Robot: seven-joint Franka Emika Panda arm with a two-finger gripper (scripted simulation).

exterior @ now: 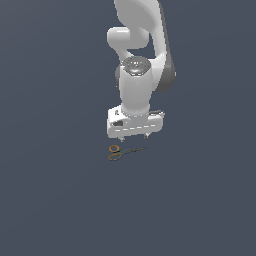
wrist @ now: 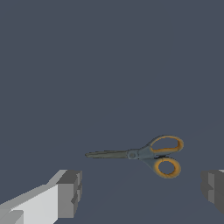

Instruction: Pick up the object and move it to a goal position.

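One white Franka arm hangs straight down over a plain dark grey floor (exterior: 55, 200), its gripper (exterior: 134, 136) pointing at the surface and poised just above a tiny pair of scissors (exterior: 121, 151). The scissors lie flat on the floor, blades closed, with their two orange-brown loop handles toward the exterior view's left and the thin dark blades running toward the exterior view's right. They are much smaller than the gripper. In the wrist view the two grey fingertips (wrist: 70, 192) stand wide apart at the edges of the picture, released and holding nothing, and the scissors (wrist: 140, 154) lie on the floor in the open span between them, touching neither finger. The wide spread seems meant to let the fingers come down on either side of the scissors. The object has not yet been picked up, and no goal marker is visible in either view. A grasp would likely call for a careful descent, since the scissors lie so low and thin.
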